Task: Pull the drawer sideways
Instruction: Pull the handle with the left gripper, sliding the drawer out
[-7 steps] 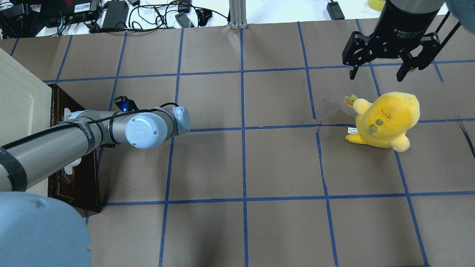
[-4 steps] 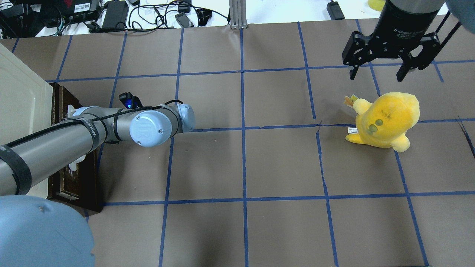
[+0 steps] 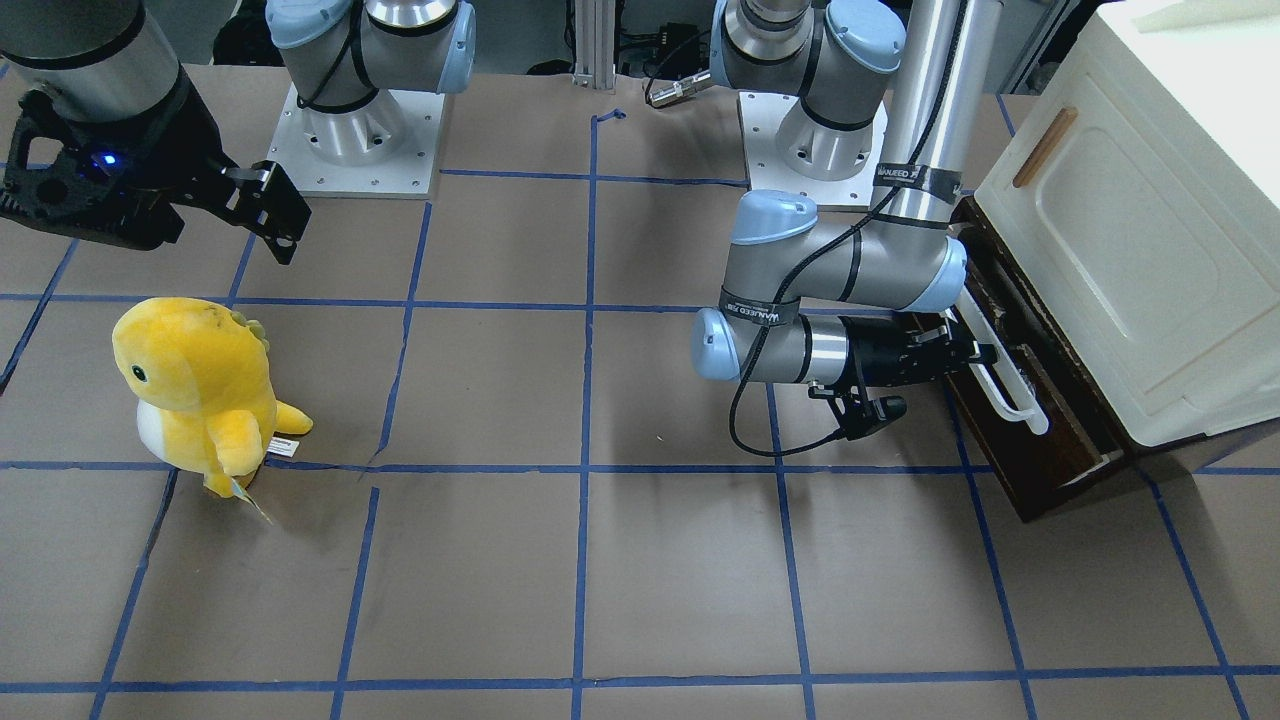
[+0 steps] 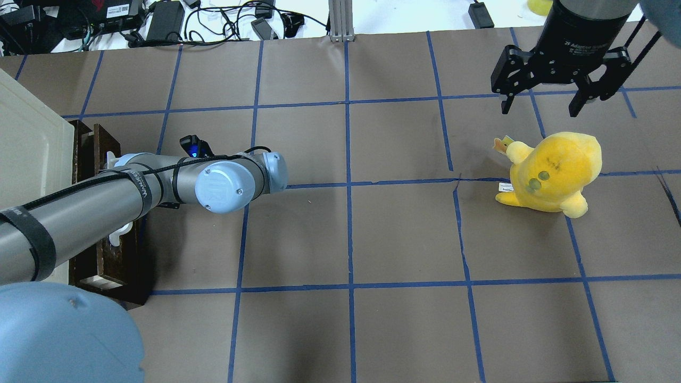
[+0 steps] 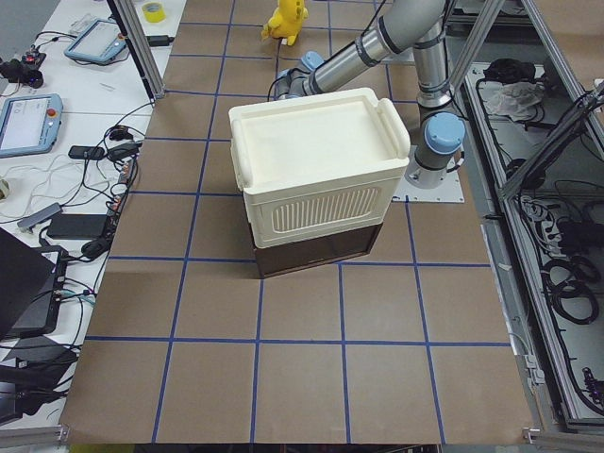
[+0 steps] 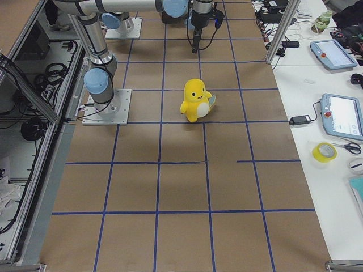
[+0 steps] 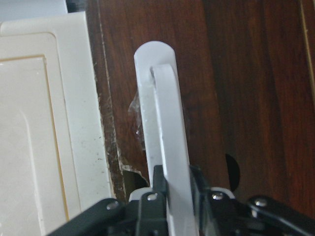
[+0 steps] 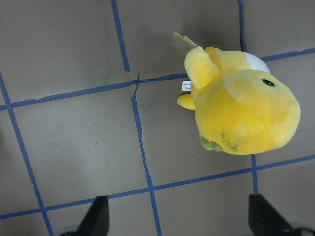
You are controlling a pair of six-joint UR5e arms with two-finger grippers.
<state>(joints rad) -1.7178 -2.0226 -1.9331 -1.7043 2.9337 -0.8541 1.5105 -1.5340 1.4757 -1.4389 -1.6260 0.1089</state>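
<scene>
Between the left fingers (image 7: pixel 197 189), clenched on it, runs a long white bar handle (image 7: pixel 167 128). Just beyond them its drawer (image 3: pixel 1040 450) juts slightly from under a cream cabinet (image 3: pixel 1130 230). Lettering on the arm strap (image 3: pixel 918 172) is too small to read. Right fingers (image 4: pixel 579 103) hang spread, near a yellow plush toy (image 4: pixel 553 170) on the worktop (image 4: pixel 346 239).

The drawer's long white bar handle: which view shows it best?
Left wrist-mounted: the white bar handle is close, the left gripper shut on it. Front-facing shows it smaller; overhead only its ends; other views nothing.
</scene>
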